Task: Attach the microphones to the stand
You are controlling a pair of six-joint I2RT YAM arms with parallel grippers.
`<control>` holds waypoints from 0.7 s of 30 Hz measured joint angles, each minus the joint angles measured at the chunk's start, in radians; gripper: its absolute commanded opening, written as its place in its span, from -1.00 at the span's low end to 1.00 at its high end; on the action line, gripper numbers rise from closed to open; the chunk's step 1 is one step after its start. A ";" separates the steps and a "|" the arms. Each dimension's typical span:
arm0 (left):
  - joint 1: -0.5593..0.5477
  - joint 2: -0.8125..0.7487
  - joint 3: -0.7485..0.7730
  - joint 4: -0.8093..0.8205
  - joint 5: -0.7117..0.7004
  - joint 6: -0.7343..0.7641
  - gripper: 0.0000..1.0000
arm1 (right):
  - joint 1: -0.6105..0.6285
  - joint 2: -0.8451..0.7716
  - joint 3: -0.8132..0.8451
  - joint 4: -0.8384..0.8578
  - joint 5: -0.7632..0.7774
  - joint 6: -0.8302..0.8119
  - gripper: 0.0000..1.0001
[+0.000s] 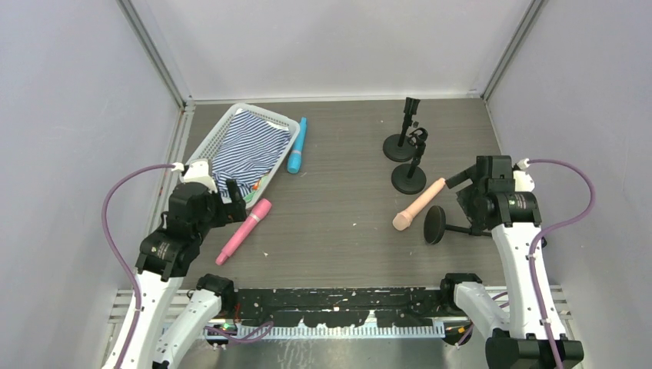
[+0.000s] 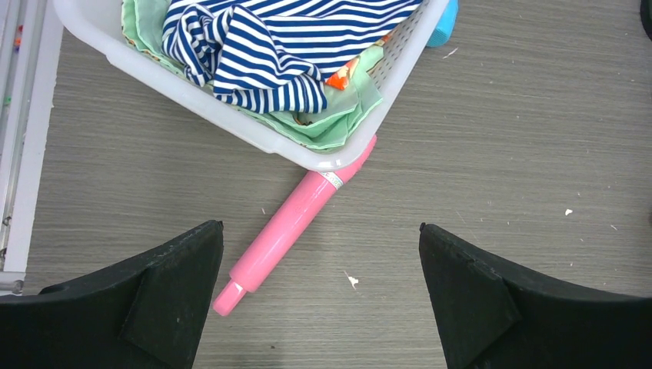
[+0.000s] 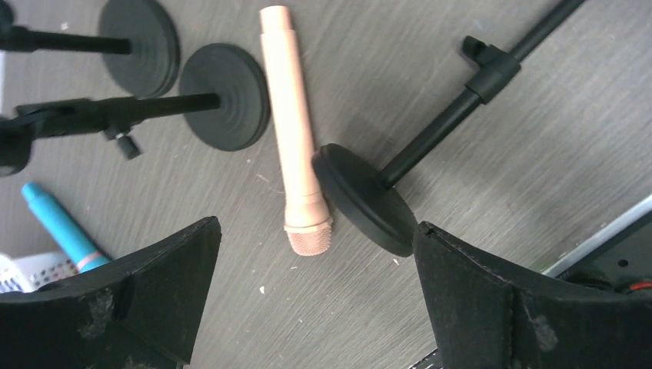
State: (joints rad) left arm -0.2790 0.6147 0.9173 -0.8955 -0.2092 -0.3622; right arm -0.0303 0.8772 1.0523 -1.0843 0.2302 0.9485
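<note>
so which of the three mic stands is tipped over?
The fallen stand beside the peach microphone: it lies on its side; the two rear stands are upright.

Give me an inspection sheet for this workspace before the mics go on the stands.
Surface: grey wood-grain table, a few white specks.
Job's things: pink microphone lying with one end at the basket's corner; blue microphone lying along the basket's right side; peach microphone lying beside the tipped stand; far upright stand and near upright stand, both bare.
Clutter: white basket holding striped cloth.
Pincers: left pincer open, empty; right pincer open, empty.
Cables: left purple cable and right purple cable loop off the arms.
Surroundings: plain walls, aluminium frame.
</note>
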 measured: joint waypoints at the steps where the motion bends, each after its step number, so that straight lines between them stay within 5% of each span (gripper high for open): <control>1: 0.000 0.000 0.000 0.000 0.000 0.000 0.99 | 0.000 0.003 -0.015 -0.002 0.011 0.021 1.00; 11: 0.000 0.000 -0.003 0.000 0.001 0.001 1.00 | -0.044 0.040 -0.138 0.043 0.048 0.233 1.00; 21: 0.000 0.008 -0.004 0.000 0.000 0.003 1.00 | -0.236 0.063 -0.255 0.126 -0.044 0.306 0.99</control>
State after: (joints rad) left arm -0.2790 0.6224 0.9134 -0.8955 -0.2089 -0.3588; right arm -0.2661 0.9401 0.7971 -0.9581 0.1864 1.2549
